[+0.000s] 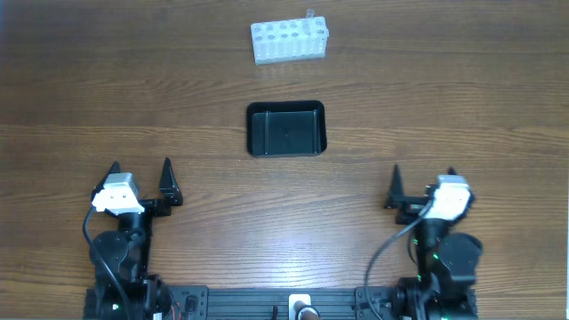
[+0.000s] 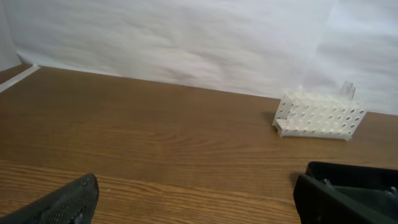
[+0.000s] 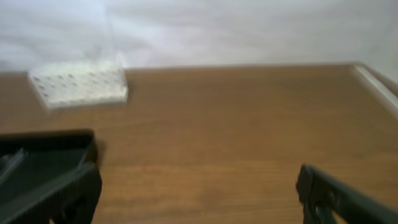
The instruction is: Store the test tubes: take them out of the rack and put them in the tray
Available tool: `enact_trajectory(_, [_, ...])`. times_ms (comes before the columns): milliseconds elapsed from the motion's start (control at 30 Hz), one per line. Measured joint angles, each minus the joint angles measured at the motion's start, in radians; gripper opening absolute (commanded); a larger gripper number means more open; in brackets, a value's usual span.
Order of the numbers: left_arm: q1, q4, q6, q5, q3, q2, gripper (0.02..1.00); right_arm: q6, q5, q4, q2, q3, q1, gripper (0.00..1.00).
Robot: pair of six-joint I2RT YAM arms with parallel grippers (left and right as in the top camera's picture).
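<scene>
The white rack (image 1: 289,42) stands on the wooden table (image 1: 480,98), well apart from both arms, with a clear test tube (image 1: 310,15) sticking up at its 2 o'clock corner. The black tray (image 1: 286,130) lies near the rack at its 6 o'clock. From the tray, the left gripper (image 1: 140,173) sits at 8 o'clock and the right gripper (image 1: 423,178) at 4 o'clock, each with fingers spread wide.

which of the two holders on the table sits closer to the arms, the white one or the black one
The black tray: it lies nearer the arms, while the white rack stands beyond it, toward the far edge of the table.
</scene>
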Motion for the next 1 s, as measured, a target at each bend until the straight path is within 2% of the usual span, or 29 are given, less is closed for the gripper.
enact_trajectory(167, [0.000, 0.000, 0.003, 0.000, 0.000, 0.000, 0.998, 0.027, 0.141, -0.228, 0.047, 0.333, 0.000, 0.991])
enact_trajectory(333, [0.000, 0.000, 0.003, 0.000, 0.000, 0.000, 0.991, 0.034, 0.292, -0.465, 0.269, 0.679, 0.000, 0.991])
enact_trajectory(467, [0.000, 0.000, 0.003, 0.000, 0.000, 0.000, 0.998, 0.045, 0.349, -0.587, 0.508, 0.904, 0.000, 0.991])
enact_trajectory(533, [0.000, 0.000, 0.003, 0.000, 0.000, 0.000, 0.998, 0.061, 0.349, -0.614, 0.646, 1.019, 0.000, 0.991])
enact_trajectory(633, [0.000, 0.000, 0.003, 0.000, 0.000, 0.000, 0.998, 0.082, 0.279, -0.622, 0.816, 1.134, 0.025, 0.993])
enact_trajectory(767, [0.000, 0.000, 0.003, 0.001, 0.000, 0.000, 0.998, 0.090, 0.208, -0.549, 0.971, 1.194, 0.133, 0.993])
enact_trajectory(1000, [0.000, 0.000, 0.003, 0.001, 0.000, 0.000, 0.998, 0.095, 0.167, -0.320, 1.236, 1.204, 0.320, 0.993])
